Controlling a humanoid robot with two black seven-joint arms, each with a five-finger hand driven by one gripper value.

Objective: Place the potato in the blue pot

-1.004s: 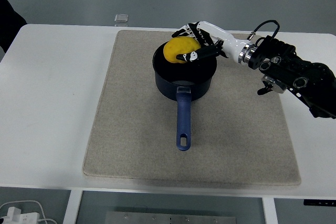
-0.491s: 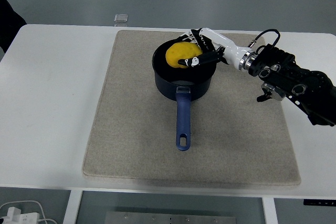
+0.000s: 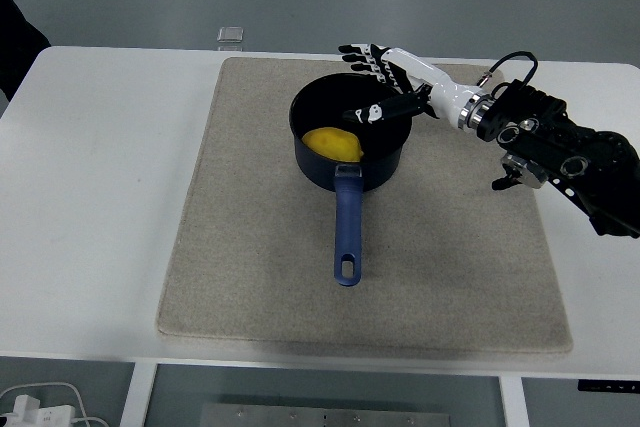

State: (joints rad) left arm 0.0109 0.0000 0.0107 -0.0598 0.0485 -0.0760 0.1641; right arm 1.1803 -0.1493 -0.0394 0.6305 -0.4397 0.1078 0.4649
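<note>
Head view, robot side of white table [image 3: 110, 197]. Beige mat [image 3: 250, 267] over middle of table; blue pot [image 3: 350, 139] on mat's far half, near mat's far edge, long handle [image 3: 347, 227] running straight back toward table's near edge.

Change against half a second earlier: potato [image 3: 333, 143] then pinched above pot rim between thumb and fingers; now lying on pot floor, toward near-left part of the interior, free of any finger. Right hand [image 3: 385, 87] now spread over pot's far-right rim, fingers [image 3: 362, 55] fanned out past the far rim, thumb tip hanging just over the opening, gripping nothing. Reads as release just made.

Meaning for task: potato in pot, so goal judged met; remaining move probably only lifting hand clear without knocking the rim or dragging the pot.

Potato orientation: yellow oval, long axis roughly left to right across pot, about square to the handle line; lying flat, not on end. Near side partly cut off by pot wall, so exact tilt not certain.

Left arm not in frame. Small clear block [image 3: 231, 36] at table's far edge, just beyond mat's far-left corner. White cable and plug [image 3: 35, 407] below table's near-left corner
</note>
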